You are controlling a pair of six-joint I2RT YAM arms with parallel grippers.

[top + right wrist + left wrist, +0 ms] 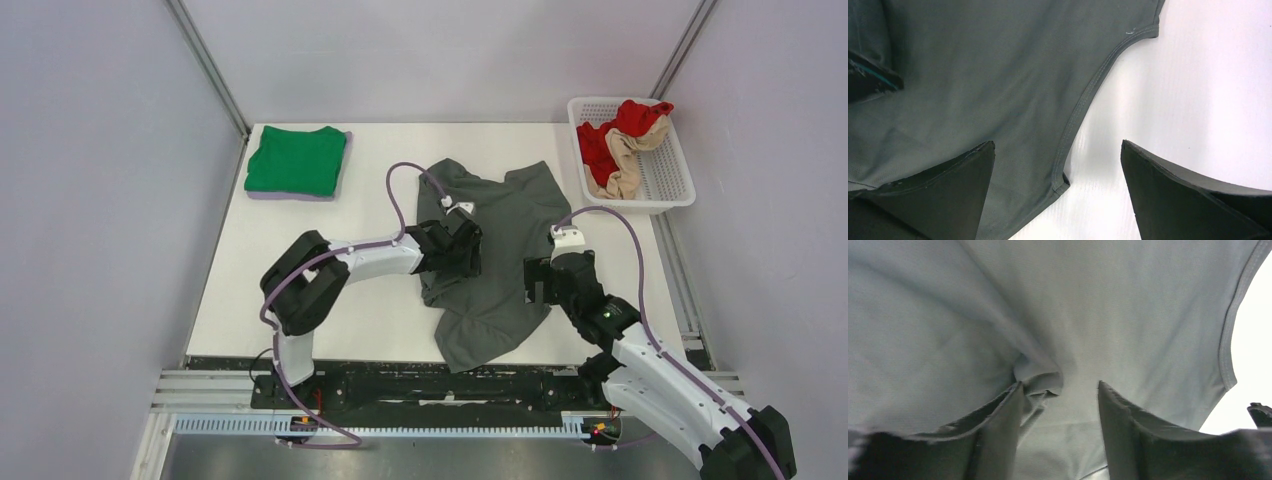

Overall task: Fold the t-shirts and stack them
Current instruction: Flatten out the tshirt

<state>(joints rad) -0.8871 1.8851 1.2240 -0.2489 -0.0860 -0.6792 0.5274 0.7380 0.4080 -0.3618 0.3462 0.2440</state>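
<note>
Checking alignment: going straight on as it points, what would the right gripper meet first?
Probably the hemmed edge of the dark grey t-shirt, between its open jaws, then the table; depth unclear.

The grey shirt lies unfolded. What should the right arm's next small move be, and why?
Probably lower the right gripper and close on the stitched edge of the dark grey t-shirt. Its jaws stand open, one finger over cloth and the other over bare table, with that edge between them.
</note>
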